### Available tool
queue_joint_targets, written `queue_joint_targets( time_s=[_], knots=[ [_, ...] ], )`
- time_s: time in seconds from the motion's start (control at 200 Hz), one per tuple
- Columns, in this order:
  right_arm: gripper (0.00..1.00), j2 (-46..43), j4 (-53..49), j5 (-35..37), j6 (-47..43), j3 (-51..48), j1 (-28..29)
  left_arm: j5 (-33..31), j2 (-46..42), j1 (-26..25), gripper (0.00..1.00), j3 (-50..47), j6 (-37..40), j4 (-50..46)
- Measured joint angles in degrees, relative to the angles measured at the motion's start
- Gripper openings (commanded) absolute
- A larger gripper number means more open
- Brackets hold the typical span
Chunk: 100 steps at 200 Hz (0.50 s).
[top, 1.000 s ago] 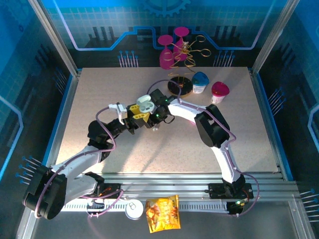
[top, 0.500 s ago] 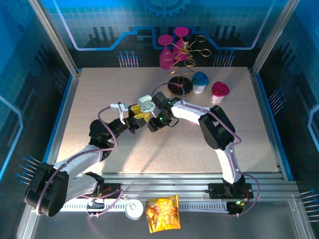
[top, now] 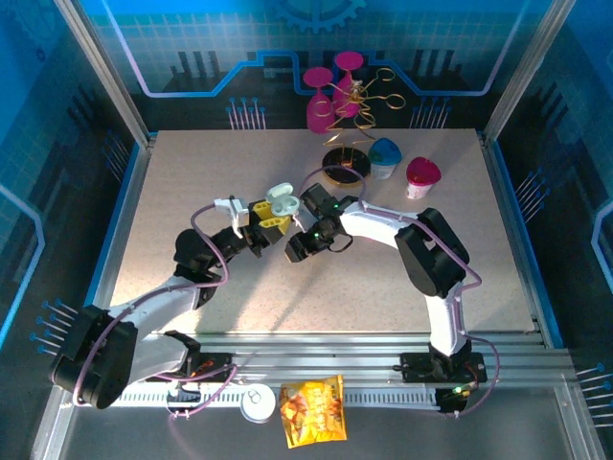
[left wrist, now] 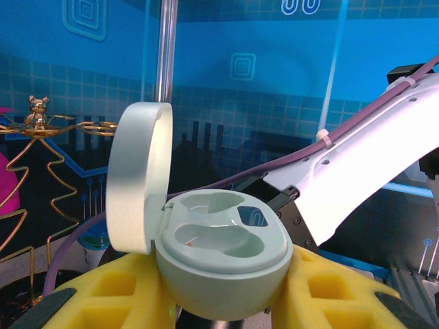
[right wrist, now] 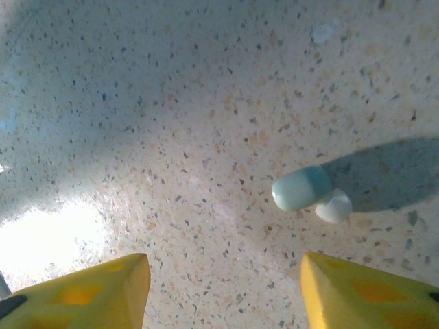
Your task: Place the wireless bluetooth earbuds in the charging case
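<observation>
Speckled beige counter (top: 192,172) sits inside a blue-panelled enclosure. Left of centre in the top view, the left tool (top: 269,222) is pinching the case (top: 279,198) between its yellow pads (left wrist: 123,295). In the left wrist view the case stands upright at frame centre. Its lid (left wrist: 137,178) is hinged open to the left, and two moulded wells face up.

Just right of the case in the top view, the right tool (top: 299,251) points down close to the counter, near frame centre. In the right wrist view its yellow fingertips (right wrist: 89,291) occupy the lower left and lower right corners, spread wide with nothing between them. One pale mint earbud (right wrist: 302,188) lies on the counter right of centre, beyond the fingertips and touching neither.

Upper centre of the top view holds pink glasses (top: 319,105) and a gold wire stand (top: 356,101). To their right stand a blue cup (top: 385,158) and a pink cup (top: 421,175).
</observation>
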Motion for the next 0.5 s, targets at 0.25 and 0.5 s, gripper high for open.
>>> queue_joint_targets(
  time_s=[0.25, 0.5],
  knots=[
    [0.60, 2.6, 0.8, 1.3, -0.2, 4.7, -0.6, 0.0, 0.6, 0.0, 0.19, 0.0, 0.0, 0.6],
    [0.56, 7.0, 0.8, -0.3, -0.4, 7.8, -1.2, 0.0, -0.5, 0.0, 0.19, 0.0, 0.2, -0.2]
  ],
)
